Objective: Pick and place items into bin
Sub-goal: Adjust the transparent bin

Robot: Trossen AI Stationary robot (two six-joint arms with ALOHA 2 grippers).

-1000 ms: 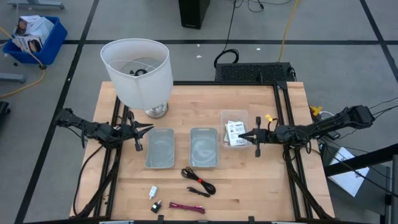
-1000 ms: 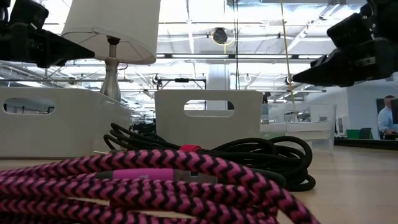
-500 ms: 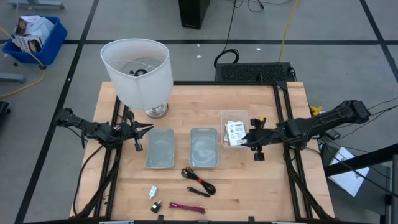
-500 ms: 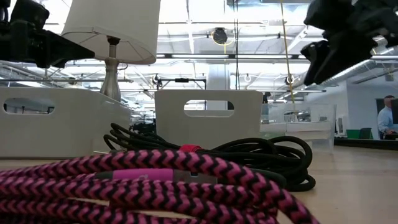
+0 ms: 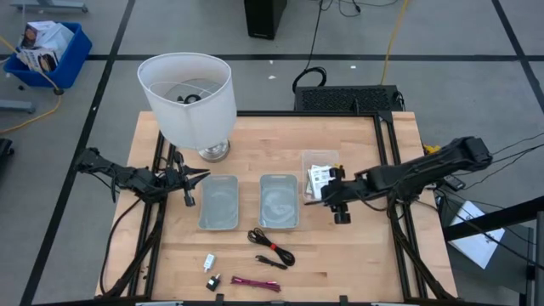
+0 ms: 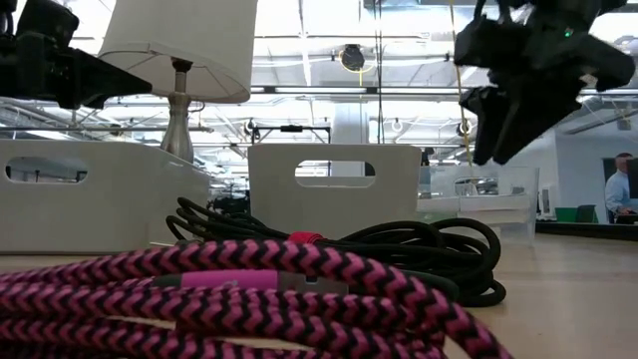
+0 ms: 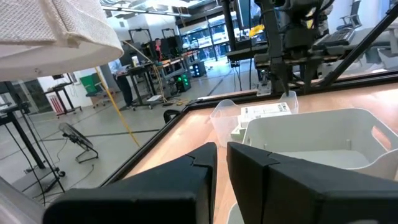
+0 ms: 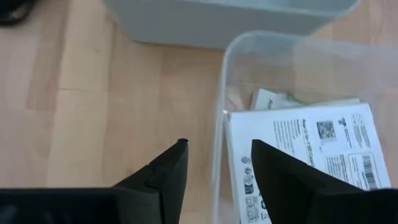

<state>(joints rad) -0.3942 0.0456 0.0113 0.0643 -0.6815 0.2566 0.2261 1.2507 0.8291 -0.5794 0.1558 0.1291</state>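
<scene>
The right arm reaches in from the right edge of the desk [image 5: 357,255], stretched low and nearly level, with its wrist turned so the right end effector [image 5: 327,194] points down at the near edge of the clear bin [image 5: 308,158]. Its two dark fingers [image 8: 163,177] stand apart with a moderate gap and hold nothing; through that gap its wrist camera shows bare wood and the bin's clear wall. In the low view this end effector hangs above the desk, tilted downward, well clear of the surface.

Inside the clear bin lie the white packets [image 5: 319,180], flat and stacked, their black print facing up. Just to the left of the bin stand two grey trays [image 5: 279,202] side by side, apart from one another.

The left arm rests along the left side of the desk, level, its left end effector [image 5: 189,180] pointing toward the left grey tray and stopping just short of it; the fingers are close together with only a narrow slit between them and nothing in it.

Toward the front of the desk the black cable [image 5: 272,246] lies coiled loosely in front of the right grey tray. Farther forward lies the red-magenta cable [image 5: 255,283], bundled, with the white plug [image 5: 209,262] and the black piece [image 5: 213,281] to its left, all apart from each other. The lamp [image 5: 189,100] stands at the back left corner
</scene>
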